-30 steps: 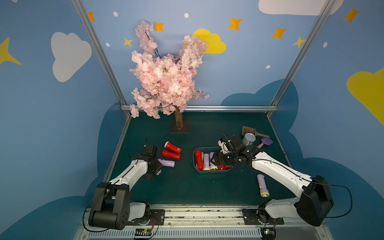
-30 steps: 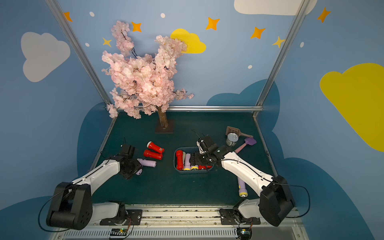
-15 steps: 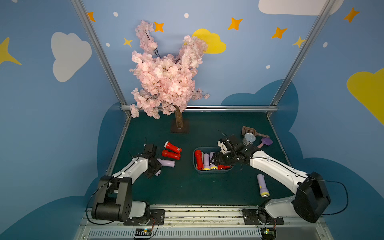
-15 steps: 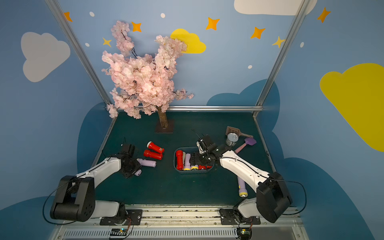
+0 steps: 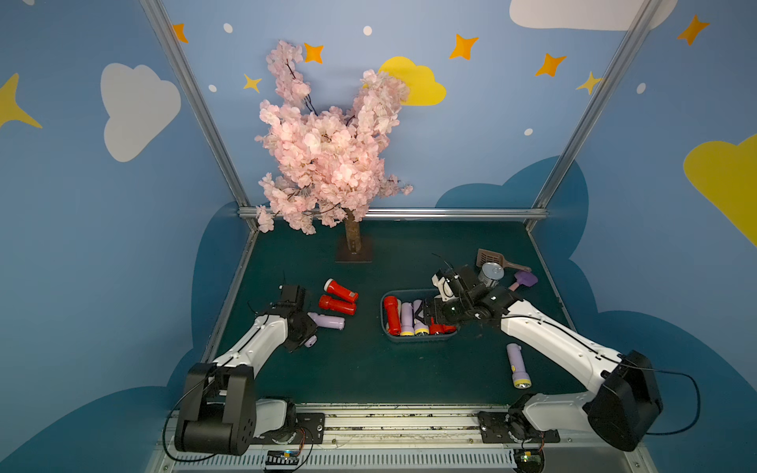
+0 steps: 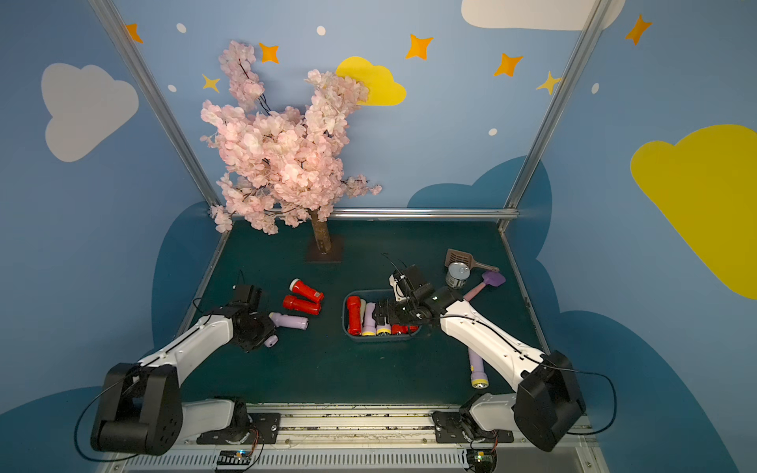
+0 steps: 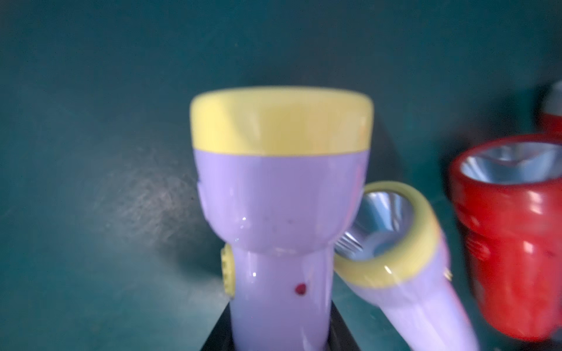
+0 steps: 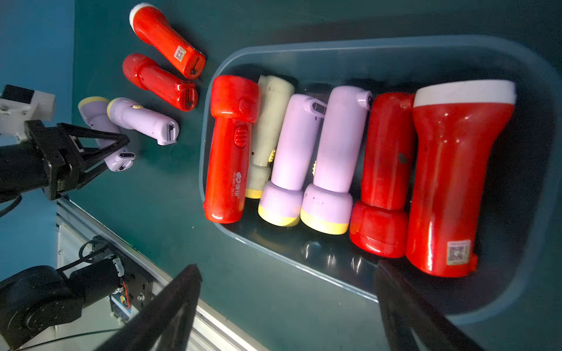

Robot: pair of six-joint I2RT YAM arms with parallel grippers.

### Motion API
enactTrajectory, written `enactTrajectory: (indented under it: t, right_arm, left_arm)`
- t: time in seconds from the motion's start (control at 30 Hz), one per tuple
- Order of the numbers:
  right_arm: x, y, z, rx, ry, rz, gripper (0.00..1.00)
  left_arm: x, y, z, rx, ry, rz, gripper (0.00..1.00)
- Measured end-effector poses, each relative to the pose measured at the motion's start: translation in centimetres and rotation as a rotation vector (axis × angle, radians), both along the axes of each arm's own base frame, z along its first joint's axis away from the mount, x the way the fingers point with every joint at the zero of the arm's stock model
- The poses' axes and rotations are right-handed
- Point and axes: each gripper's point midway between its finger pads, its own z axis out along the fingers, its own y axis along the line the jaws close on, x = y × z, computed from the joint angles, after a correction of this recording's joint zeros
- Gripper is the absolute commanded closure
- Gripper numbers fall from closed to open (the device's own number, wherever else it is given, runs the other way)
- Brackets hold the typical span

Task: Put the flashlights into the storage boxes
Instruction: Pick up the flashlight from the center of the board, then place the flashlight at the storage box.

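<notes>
My left gripper (image 7: 279, 331) is shut on the handle of a lilac flashlight (image 7: 279, 194) with a yellow head, low over the mat at the left (image 5: 310, 341). A second lilac flashlight (image 5: 327, 320) lies touching it, with two red flashlights (image 5: 341, 290) just behind. The blue-grey storage box (image 8: 334, 45) holds several flashlights side by side: red, lilac and one pale. My right gripper (image 8: 287, 273) hangs open over the box's near rim (image 5: 418, 338), nothing between its fingers. Another lilac flashlight (image 5: 517, 364) lies at the front right.
A pink blossom tree (image 5: 327, 155) stands at the back centre. Behind the box to the right are a silver can (image 5: 490, 275), a brown slotted scoop (image 5: 487, 257) and a purple toy shovel (image 5: 524, 280). The right arm reaches across the front right mat.
The left gripper's jaws have closed on the lilac flashlight's handle. The right gripper's jaws have spread wider above the box. Both arms have barely shifted.
</notes>
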Motion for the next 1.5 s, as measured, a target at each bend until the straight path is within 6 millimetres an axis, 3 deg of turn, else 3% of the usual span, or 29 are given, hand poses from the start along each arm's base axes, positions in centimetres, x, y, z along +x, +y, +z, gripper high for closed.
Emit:
enactTrajectory:
  t: [0.2, 0.4, 0.63, 0.83, 1.0, 1.17, 1.5]
  right_arm:
    - [-0.7, -1.2, 0.7, -0.004, -0.03, -0.023, 0.1]
    - [-1.2, -2.3, 1.1, -0.019, -0.047, -0.045, 0.1]
    - [-2.2, -4.1, 1.8, -0.033, -0.076, -0.079, 0.1]
    - [-3.3, -6.1, 2.9, -0.041, -0.111, -0.116, 0.1]
    - [-4.1, -7.4, 3.1, -0.053, -0.121, -0.147, 0.1]
    - [-4.7, -8.5, 3.5, -0.065, -0.128, -0.166, 0.1]
    - [-5.5, -10.0, 2.8, -0.099, -0.123, -0.191, 0.1]
  left_arm:
    - [-0.6, -0.6, 4.2, -0.027, -0.142, -0.029, 0.7]
    - [-1.2, -3.2, 7.5, -0.063, -0.224, -0.112, 0.7]
    - [-0.1, -9.3, 9.3, -0.089, -0.228, -0.29, 0.66]
    - [2.5, -16.2, 10.3, -0.082, -0.233, -0.45, 0.65]
    - [5.2, -22.3, 10.3, -0.097, -0.244, -0.549, 0.69]
    - [6.9, -27.0, 8.7, -0.117, -0.214, -0.621, 0.7]
    - [6.5, -31.2, 7.7, -0.146, -0.2, -0.703, 0.67]
